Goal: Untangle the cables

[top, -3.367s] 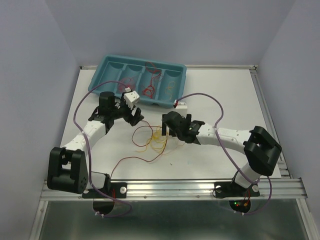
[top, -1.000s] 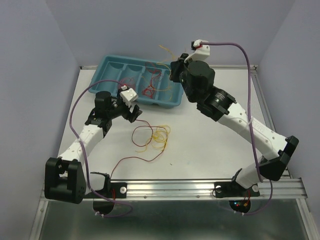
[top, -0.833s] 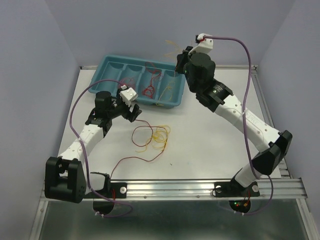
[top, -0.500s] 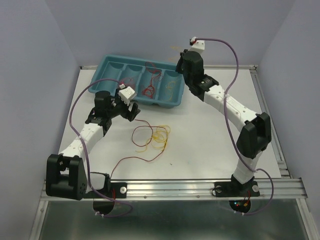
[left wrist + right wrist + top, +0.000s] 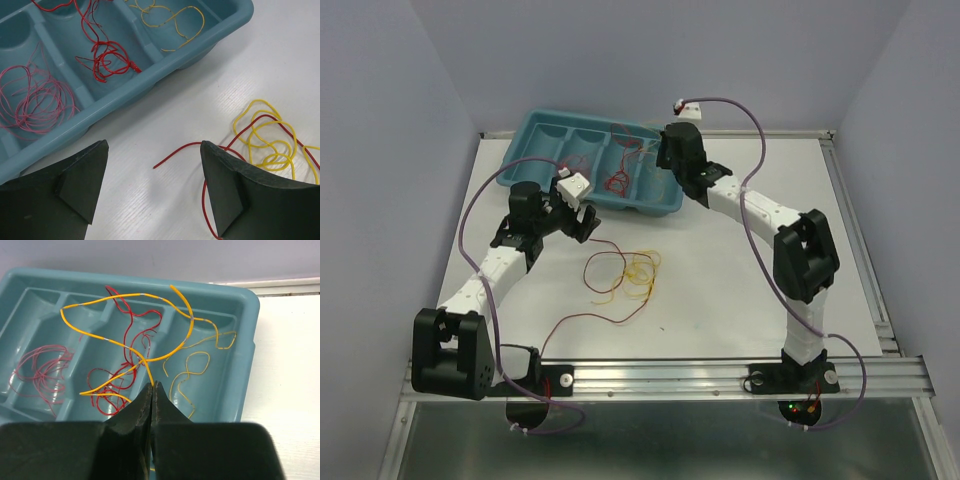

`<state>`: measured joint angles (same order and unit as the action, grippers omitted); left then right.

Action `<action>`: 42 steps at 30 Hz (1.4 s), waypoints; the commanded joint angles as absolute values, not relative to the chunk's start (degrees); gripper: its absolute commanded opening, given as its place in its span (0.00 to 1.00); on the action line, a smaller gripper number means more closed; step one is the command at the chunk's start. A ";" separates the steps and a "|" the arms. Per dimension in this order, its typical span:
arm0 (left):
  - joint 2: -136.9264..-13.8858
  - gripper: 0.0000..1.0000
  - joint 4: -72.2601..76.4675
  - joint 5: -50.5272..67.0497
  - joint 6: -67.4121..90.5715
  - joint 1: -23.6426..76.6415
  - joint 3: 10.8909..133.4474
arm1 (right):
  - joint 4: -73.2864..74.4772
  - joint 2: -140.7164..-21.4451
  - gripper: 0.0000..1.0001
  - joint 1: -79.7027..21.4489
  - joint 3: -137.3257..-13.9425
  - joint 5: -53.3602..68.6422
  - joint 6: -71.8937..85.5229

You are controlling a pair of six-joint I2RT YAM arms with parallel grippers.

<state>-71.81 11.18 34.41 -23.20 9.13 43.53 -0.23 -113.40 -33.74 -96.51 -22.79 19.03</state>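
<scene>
Right claw (image 5: 151,388) is seen pinched shut on an orange cable (image 5: 125,296), held looping above the teal tray (image 5: 252,302), where pink-red, red and yellow strands (image 5: 107,60) are laid in separate compartments. Left claw (image 5: 152,146) is held wide open and empty, low over the table (image 5: 750,270), beside a knot of yellow and red cables (image 5: 625,272). The task is judged partly done, that knot yet to be parted.

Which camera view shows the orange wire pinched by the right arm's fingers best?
The right wrist view: the orange wire loops up from the shut right fingers, above the teal tray. The top external view gives only a faint strand there; the left wrist view does not clearly show it.
</scene>
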 commanded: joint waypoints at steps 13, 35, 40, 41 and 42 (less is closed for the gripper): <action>-71.01 0.85 13.10 35.77 -22.85 8.61 44.21 | 25.38 -137.27 0.01 -33.14 -121.07 -27.41 26.01; -71.72 0.86 12.74 35.86 -22.94 8.61 44.47 | 32.61 -125.97 0.43 -33.05 -123.49 -33.84 26.89; -71.81 0.86 12.74 36.21 -23.12 8.61 44.39 | 32.52 -119.45 0.66 -33.13 -117.44 -32.79 27.86; -71.98 0.85 12.74 36.47 -23.12 8.53 44.38 | 32.61 -116.83 0.66 -33.13 -114.90 -31.48 27.86; -71.98 0.85 12.66 37.08 -23.38 8.61 44.38 | 32.61 -115.68 0.66 -33.22 -113.22 -29.81 27.60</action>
